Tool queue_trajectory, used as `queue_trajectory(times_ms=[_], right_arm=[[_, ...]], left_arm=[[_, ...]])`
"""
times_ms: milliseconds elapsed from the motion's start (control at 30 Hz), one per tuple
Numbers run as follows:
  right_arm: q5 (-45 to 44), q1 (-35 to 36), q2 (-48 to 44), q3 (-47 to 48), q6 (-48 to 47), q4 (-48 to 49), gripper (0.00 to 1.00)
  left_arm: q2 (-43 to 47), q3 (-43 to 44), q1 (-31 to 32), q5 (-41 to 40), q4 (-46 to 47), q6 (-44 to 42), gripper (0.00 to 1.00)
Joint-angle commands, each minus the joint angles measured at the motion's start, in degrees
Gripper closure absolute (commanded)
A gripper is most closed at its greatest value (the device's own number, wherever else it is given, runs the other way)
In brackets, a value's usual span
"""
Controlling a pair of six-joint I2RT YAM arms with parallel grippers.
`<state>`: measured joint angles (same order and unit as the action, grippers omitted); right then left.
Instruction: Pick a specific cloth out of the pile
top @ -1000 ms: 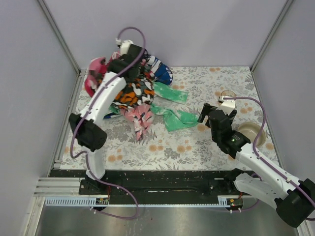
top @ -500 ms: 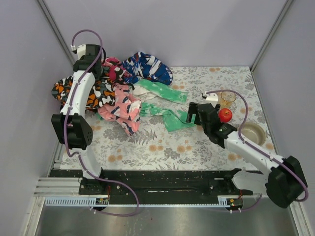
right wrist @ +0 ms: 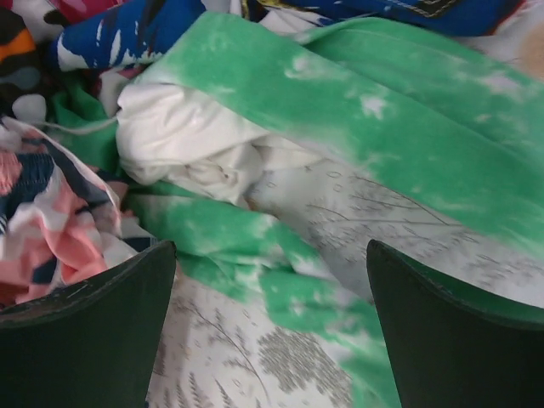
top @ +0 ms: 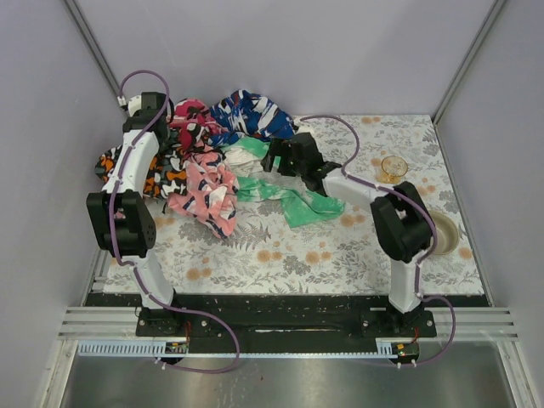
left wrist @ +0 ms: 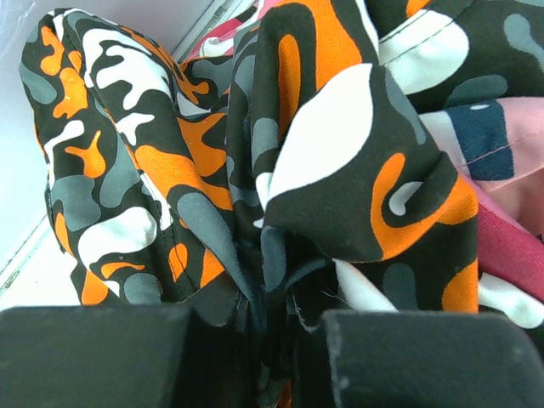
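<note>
The pile [top: 204, 161] lies heaped in the table's [top: 340, 255] far left corner, its left edge spilling against the side wall and rail. From the pile's near and right edges the flat floral table cover runs open toward a glass cup [top: 393, 165] and a bowl [top: 445, 231], both well apart from the pile on its right.

Everything in the pile is soft, creased fabric. The camouflage cloth [left wrist: 323, 170] shows orange, black, white and grey blotches and falls in deep folds. A pink floral cloth [top: 208, 187] forms the pile's near side and a blue-white-red cloth [top: 255, 115] its far side. A mint-green cloth [right wrist: 382, 110] with white marks trails off the pile's right edge in a long wrinkled strip.

The cloth [right wrist: 195, 140] – plain white, small and bunched into a soft lump – sits at the pile's right edge, tucked against the mint-green strip and touching it, with the blue cloth just beyond.

The left gripper [left wrist: 255, 340], at the pile's left side, is clenched on a gathered fold of the camouflage cloth pinched between its dark fingers. The right gripper [right wrist: 272, 327] hovers at the pile's right edge over the white cloth – its fingers [right wrist: 85, 331] spread wide, holding nothing and touching no fabric.
</note>
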<state>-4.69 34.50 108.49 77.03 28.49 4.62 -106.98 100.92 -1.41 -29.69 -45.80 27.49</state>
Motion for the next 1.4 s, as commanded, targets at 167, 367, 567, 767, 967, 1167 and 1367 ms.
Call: queue_trajectory(times_ms=[167, 367, 567, 767, 967, 1167, 1367], right_arm=[[7.8, 0.1, 19.3, 14.7, 18.7, 8.6, 0.02], [8.5, 0.7, 26.1, 20.4, 20.1, 10.9, 0.03], [11.5, 1.9, 29.0, 22.0, 19.9, 16.0, 0.04], [11.8, 2.9, 33.4, 29.9, 20.3, 15.8, 0.09], [7.4, 4.1, 36.4, 37.9, 18.4, 13.8, 0.21], [8.7, 4.2, 35.1, 41.6, 18.3, 11.2, 0.70], [9.4, 4.6, 24.9, 34.1, 14.8, 10.4, 1.00]], left_arm=[[2.9, -1.3, -1.8, 1.8, 4.8, 0.6, 1.00], [2.2, -2.2, -2.4, 2.1, 5.5, 0.7, 1.00], [0.9, -2.2, -2.9, 2.8, 5.6, 0.9, 1.00], [1.1, -3.7, -3.0, 3.4, 6.9, 0.5, 1.00], [1.2, -7.5, -3.0, 6.1, 9.6, 0.5, 1.00], [1.3, -9.5, -3.0, 5.7, 10.8, 0.3, 1.00], [1.3, -10.9, -3.1, 7.5, 12.4, 0.5, 1.00]])
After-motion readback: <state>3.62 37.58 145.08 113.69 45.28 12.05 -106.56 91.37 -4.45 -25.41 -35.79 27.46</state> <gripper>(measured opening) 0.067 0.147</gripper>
